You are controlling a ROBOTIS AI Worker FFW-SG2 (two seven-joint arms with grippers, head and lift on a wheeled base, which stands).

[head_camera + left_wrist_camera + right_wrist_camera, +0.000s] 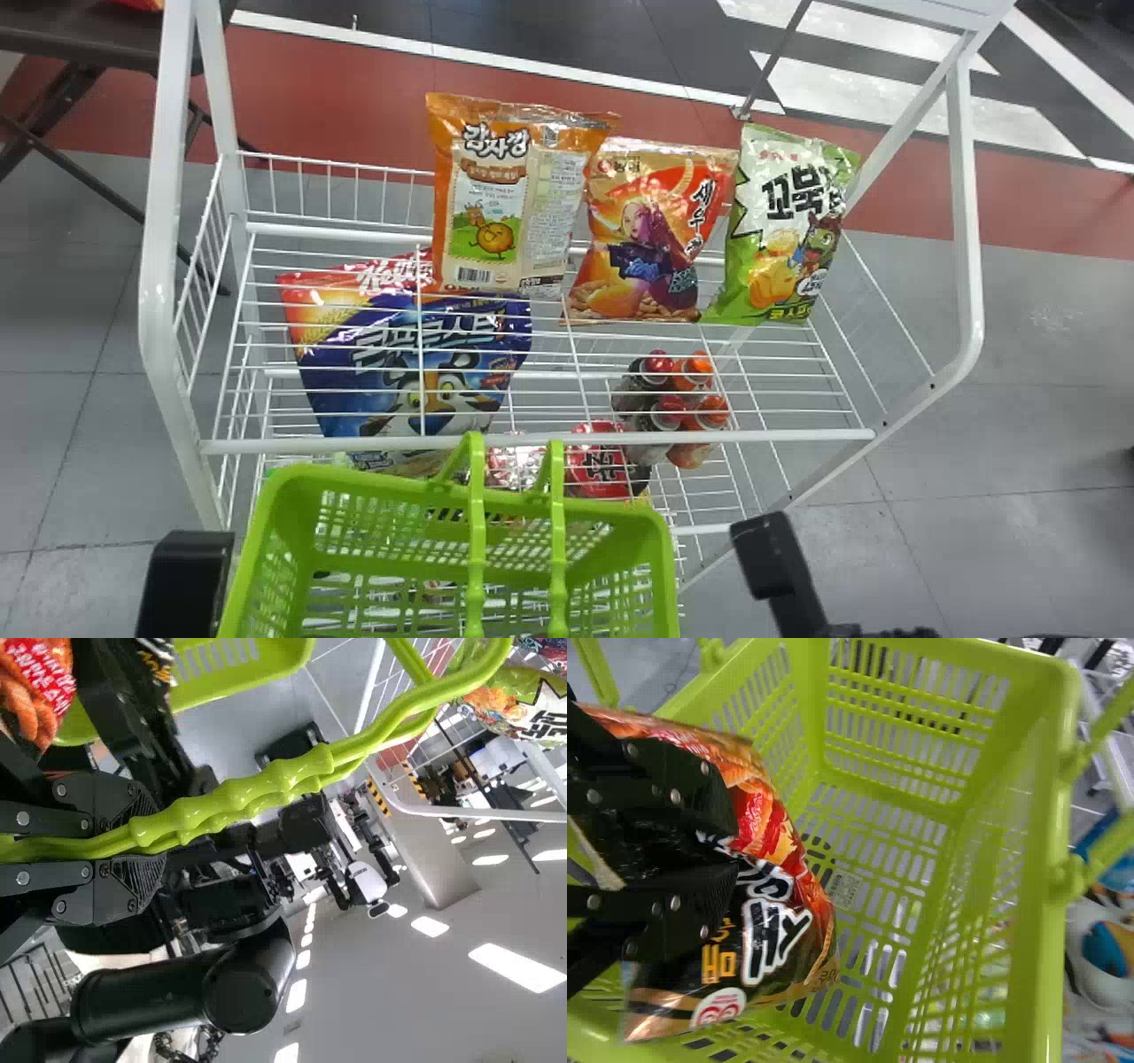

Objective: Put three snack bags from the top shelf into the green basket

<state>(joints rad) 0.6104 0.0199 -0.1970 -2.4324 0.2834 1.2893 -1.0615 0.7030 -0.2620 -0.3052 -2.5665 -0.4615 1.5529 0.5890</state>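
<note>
The glossy black-and-orange-red foil snack bag (775, 926) hung over the opening of the green slatted plastic basket (660, 540), beside one wall. The right gripper (733, 850) was clenched on the crumpled bag, presumably to keep it from falling until it could be let go inside. The left gripper (159, 842) pinched the basket's two green handles (204, 812) together, likely so that its mouth would stay upward and steady for the drop. In the head view the basket filled the lower middle, close before the white wire rack (771, 435), a place that probably kept each carry short. On its top shelf, from upper centre to upper right, leaned an orange-and-cream bag (496, 208), an orange-red bag (651, 230) and a green-and-white bag (784, 230), facing the robot within easy reach.
</note>
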